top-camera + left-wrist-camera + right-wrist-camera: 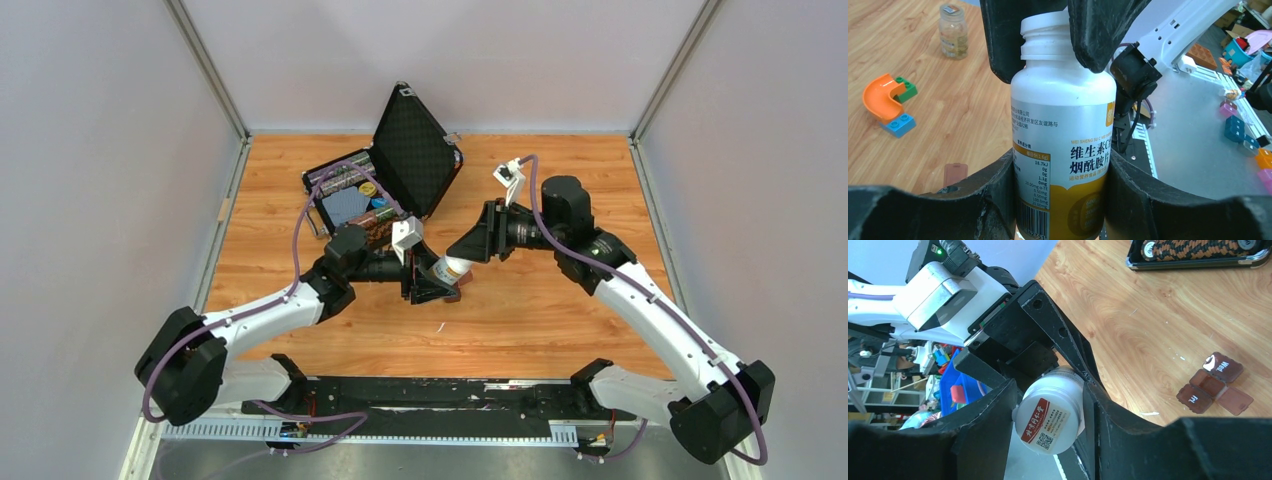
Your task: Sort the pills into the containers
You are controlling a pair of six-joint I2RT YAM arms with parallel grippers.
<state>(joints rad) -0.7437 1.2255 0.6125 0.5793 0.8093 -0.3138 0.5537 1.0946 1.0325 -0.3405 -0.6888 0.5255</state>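
An open black case [415, 150] stands at the back, just left of centre. Mid-table [560, 310], the left gripper [428, 285], half open, clamps the white pill bottle [1063, 115]; the right gripper [478, 247] pinches its cap [1050, 415]. The containers [1214, 385] lie just beside them.

The bottle [1063, 150] is white with a gold-banded label, the containers [1215, 385] are dark brown, the case [415, 150] is black and diamond-textured, the table [560, 310] orange-brown woodgrain.

left arm [262, 312]: white shells, black joint housings | right arm [655, 305]: same colours | purple cable [297, 225]: loops along each arm | left gripper [443, 277], right gripper [462, 256]: matte black, wedge-shaped, screwed plates | wrist cameras [407, 236]: white blocks
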